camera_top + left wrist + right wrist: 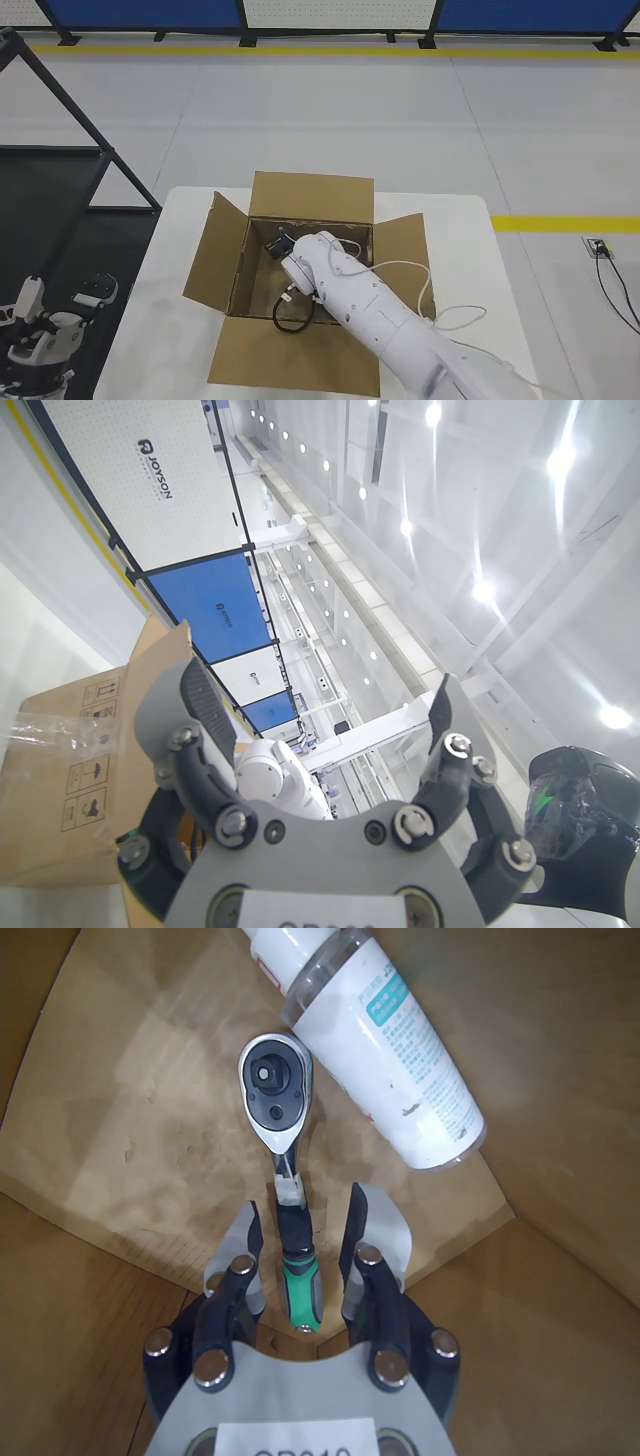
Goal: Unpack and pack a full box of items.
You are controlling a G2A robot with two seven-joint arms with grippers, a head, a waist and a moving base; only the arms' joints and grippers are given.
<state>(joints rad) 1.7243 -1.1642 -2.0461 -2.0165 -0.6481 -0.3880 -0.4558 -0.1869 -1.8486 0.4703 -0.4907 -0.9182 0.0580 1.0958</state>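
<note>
Your right tool (305,1200) is low inside the box (550,1078), its jaws apart on either side of the ratchet wrench (275,1088) handle and not yet closed on it; the wrench lies flat on the box floor, so gripping the handle looks sensible; the white bottle (400,1068) lies just beside its head; your left tool (318,672), also apart and empty, waits outside the box, probably to leave room.

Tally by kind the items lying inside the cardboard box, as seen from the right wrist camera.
chrome ratchet wrench with a green-and-black handle: 1
white cylindrical bottle with a teal label: 1
Total: 2
</note>
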